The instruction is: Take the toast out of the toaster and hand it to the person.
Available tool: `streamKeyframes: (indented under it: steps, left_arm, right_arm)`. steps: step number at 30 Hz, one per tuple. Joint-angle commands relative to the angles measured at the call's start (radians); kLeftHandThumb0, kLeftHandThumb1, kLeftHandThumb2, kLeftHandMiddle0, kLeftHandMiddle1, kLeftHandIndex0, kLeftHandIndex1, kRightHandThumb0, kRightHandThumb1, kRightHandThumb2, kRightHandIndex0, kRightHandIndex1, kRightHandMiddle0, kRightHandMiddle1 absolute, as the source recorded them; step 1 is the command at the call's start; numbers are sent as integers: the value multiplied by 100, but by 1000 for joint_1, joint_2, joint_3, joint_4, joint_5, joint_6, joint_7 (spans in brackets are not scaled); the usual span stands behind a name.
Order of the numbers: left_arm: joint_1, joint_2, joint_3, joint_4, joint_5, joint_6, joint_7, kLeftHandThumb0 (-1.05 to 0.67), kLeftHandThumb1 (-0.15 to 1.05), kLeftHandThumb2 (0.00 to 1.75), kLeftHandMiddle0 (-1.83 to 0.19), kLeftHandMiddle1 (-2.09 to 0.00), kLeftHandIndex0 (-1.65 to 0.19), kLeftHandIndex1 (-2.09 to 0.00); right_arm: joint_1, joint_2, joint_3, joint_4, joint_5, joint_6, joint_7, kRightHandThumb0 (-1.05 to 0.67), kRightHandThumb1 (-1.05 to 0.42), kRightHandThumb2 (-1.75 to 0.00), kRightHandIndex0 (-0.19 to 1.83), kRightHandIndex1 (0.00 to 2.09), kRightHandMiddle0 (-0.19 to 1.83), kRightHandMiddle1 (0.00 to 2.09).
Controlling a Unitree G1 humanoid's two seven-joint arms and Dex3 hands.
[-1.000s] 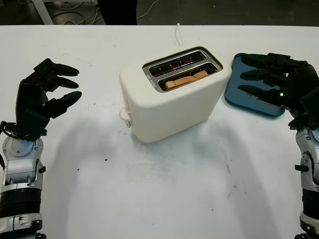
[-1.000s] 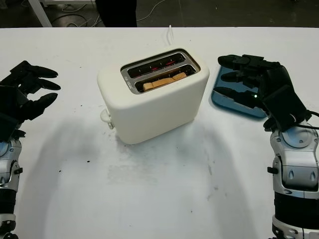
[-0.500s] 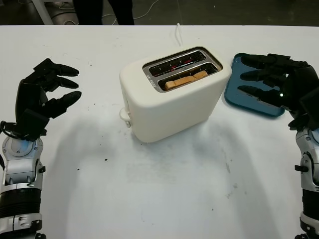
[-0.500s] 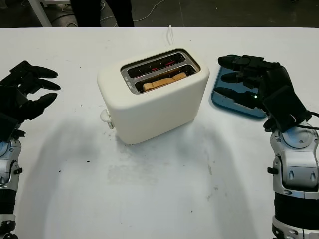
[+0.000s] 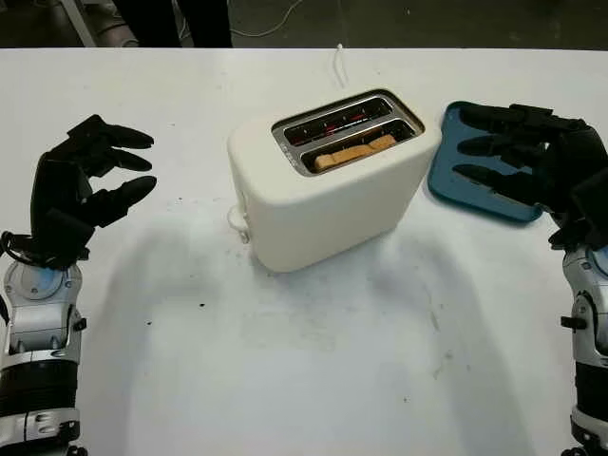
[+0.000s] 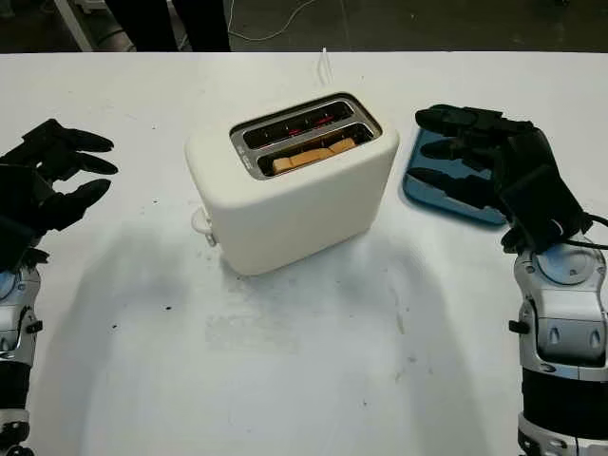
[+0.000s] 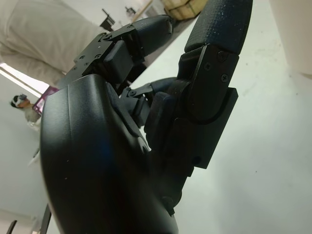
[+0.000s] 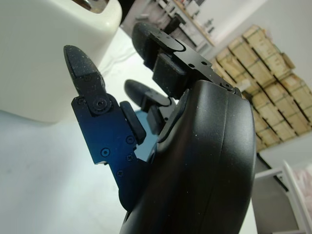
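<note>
At table centre, a cream toaster (image 5: 332,180) stands on the white table (image 5: 313,361), with toast (image 5: 353,152) sitting low in its nearer slot; the farther slot appears to glow red inside, though its contents are hard to make out. Left hand (image 5: 81,190): open, holding nothing, well apart from the toaster. Right hand (image 5: 532,161): open, holding nothing, above a blue tray (image 5: 446,171) just beside the toaster. A person's legs (image 5: 176,19) stand beyond the far table edge.
</note>
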Motion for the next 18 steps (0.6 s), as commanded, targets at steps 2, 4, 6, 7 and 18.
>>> streamKeyframes:
  steps: [2,4,6,7,18]
  left_arm:
    - [10,4,10,4,-10,-18,-1,-105,92,7,-62,-109,-66,-88]
    - [10,2,11,7,-10,-20,1,-105,92,7,-63,-108,-68,-86]
    - [10,2,12,8,-11,-18,1,-105,92,7,-64,-107,-69,-85]
    - [10,2,13,7,-13,-16,0,-105,92,7,-65,-107,-70,-84]
    - [5,-1,12,16,-8,-40,10,-105,92,9,-69,-105,-79,-82]
  right_arm:
    - [14,6,-11,-11,9,5,-6,-45,-71,0,59,75,91,1]
    - [14,5,-10,-10,5,-2,-7,-43,-71,0,59,75,91,1]
    - [13,4,-8,-11,1,-1,-9,-42,-71,0,59,76,91,1]
    - [13,4,-7,-12,1,0,-9,-41,-71,0,59,76,91,1]
    - [13,6,-9,-16,7,12,-9,-40,-71,0,58,76,91,1]
